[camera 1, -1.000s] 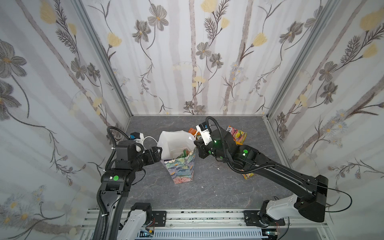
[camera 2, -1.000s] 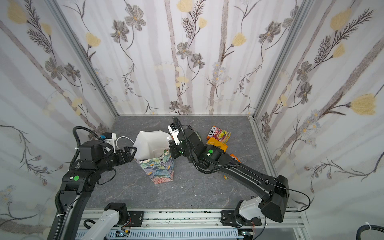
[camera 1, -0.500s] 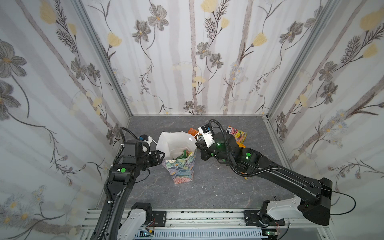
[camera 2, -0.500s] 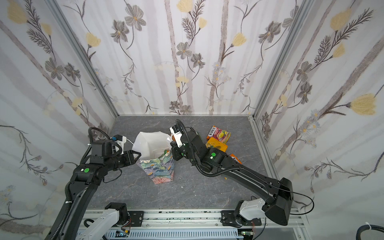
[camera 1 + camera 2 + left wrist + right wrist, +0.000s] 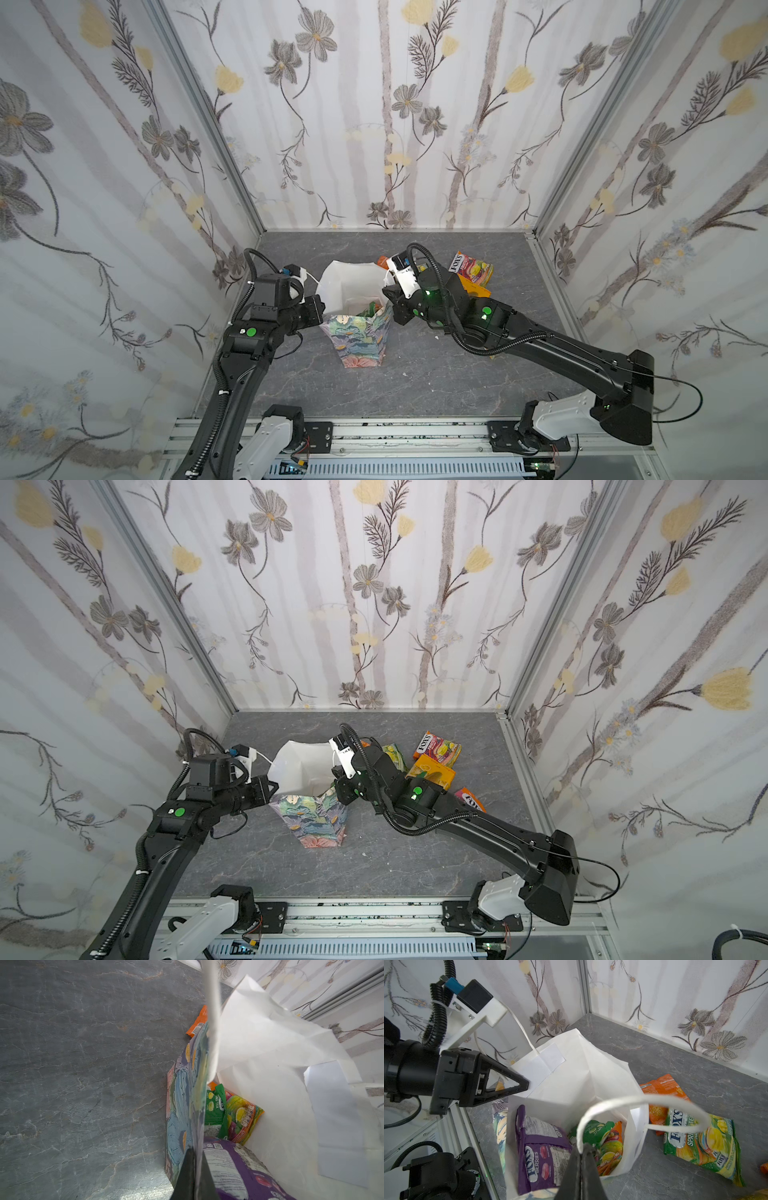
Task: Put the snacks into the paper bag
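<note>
Floral-papered walls [image 5: 374, 104] enclosed the grey stone-look tabletop [image 5: 424, 374], where the paper bag [image 5: 361, 336] stood upright near the middle, its white mouth spread open between my two grippers. My left gripper [image 5: 196, 1180] was clenched on the bag's left wall, with one finger on the painted outside and one against the white lining. My right gripper [image 5: 581, 1176] was pinched tight on the opposite rim, at the foot of a white cord handle [image 5: 633, 1101].

In both top views my arms reached in from the front rail, forearms angled inward and wrists about level with the bag's top edge.

Inside the bag lay a purple berries packet [image 5: 542, 1153], a green packet [image 5: 593, 1132] and a fruit-printed packet [image 5: 611, 1151]. Outside, just beside the bag's right wall, a yellow-green tea packet [image 5: 702, 1142] lay flat, touching an orange packet [image 5: 662, 1088]. Farther right, a flat orange-yellow box [image 5: 432, 773] rested against a red-and-yellow FOX'S pack [image 5: 436, 748]. The corner of another FOX'S packet [image 5: 469, 800] showed from under my right forearm, which stretched across those loose snacks.
</note>
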Controlling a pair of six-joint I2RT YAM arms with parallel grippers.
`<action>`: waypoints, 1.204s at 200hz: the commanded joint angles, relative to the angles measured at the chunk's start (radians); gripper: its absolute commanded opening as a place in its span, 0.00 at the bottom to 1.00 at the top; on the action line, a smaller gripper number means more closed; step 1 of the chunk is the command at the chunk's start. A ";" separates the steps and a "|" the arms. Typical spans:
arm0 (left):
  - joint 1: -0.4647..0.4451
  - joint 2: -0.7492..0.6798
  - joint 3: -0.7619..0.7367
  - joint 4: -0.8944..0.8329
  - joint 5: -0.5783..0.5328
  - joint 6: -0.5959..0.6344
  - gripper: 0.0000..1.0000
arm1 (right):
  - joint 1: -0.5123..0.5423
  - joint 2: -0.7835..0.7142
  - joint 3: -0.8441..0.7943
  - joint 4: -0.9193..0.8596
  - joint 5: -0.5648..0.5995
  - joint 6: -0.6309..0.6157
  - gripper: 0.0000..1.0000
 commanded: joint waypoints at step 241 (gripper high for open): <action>-0.007 -0.127 -0.034 0.221 0.167 0.010 0.48 | -0.003 -0.229 -0.112 -0.081 0.150 0.052 0.71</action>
